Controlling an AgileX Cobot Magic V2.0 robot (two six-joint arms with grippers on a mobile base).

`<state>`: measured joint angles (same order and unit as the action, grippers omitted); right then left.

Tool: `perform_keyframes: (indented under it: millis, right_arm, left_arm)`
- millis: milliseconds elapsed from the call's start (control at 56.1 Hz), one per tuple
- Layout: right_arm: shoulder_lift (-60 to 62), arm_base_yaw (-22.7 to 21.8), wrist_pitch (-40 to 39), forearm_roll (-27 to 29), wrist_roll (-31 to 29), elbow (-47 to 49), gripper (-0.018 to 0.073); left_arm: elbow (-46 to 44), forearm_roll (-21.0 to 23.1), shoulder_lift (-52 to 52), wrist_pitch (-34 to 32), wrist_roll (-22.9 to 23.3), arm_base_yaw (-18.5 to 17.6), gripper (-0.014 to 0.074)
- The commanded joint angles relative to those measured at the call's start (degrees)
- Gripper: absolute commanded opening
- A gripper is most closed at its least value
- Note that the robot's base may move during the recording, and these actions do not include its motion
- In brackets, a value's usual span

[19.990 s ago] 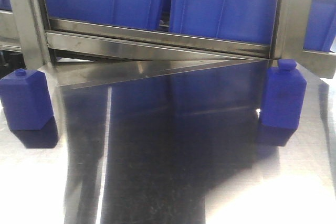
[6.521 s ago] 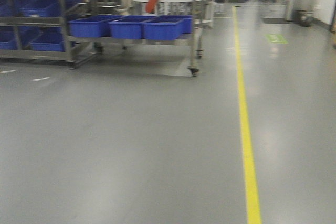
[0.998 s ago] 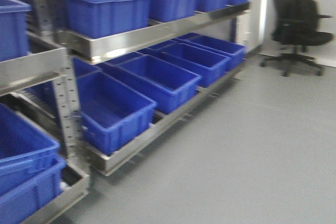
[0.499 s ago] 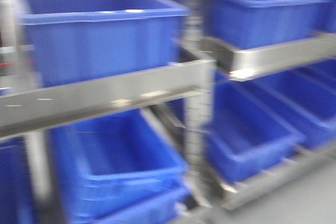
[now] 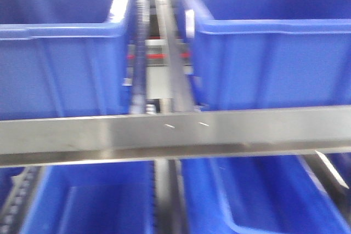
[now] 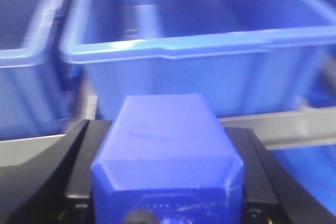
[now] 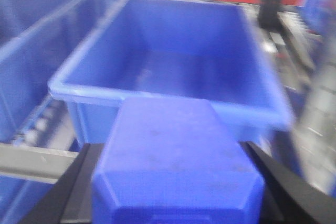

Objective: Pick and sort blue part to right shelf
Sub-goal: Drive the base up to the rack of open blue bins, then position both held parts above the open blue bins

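Note:
Each wrist view shows a matte blue part filling the foreground. In the left wrist view my left gripper (image 6: 165, 129) is shut on one blue part (image 6: 163, 150), black fingers (image 6: 79, 156) pressed on both its sides. The right gripper (image 7: 173, 148) is likewise shut on a second blue part (image 7: 176, 161). The right shelf's steel crossbar (image 5: 175, 132) runs across the front view, with glossy blue bins above and below it. An open blue bin (image 6: 199, 72) lies just beyond the left part, and another open bin (image 7: 173, 56) beyond the right part. No gripper shows in the front view.
Two upper bins (image 5: 60, 64) (image 5: 269, 58) flank a roller track (image 5: 164, 53). Two lower bins (image 5: 93, 201) (image 5: 263, 195) sit under the crossbar. A neighbouring bin (image 7: 31, 40) is at the right wrist view's left. All frames are motion-blurred.
The front view has swung from an angled look along the shelf to a close, square-on look at its crossbar and bins.

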<state>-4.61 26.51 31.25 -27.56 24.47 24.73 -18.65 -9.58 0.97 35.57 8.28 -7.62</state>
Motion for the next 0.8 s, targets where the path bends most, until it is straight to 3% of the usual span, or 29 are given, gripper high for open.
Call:
perform_keyframes:
  millis: [0,784]
  right_arm:
    - [-0.97,-0.21,-4.99,-1.91,-0.5,1.66,0.0237]
    - [-0.97,-0.21,-4.99,-1.91,-0.5,1.66,0.0237]
  left_arm:
    - [-1.42,-0.28,1.1,-5.31,0.38,0.01,0.0366]
    - [-1.42,-0.28,1.1,-5.31,0.38,0.01,0.0366]
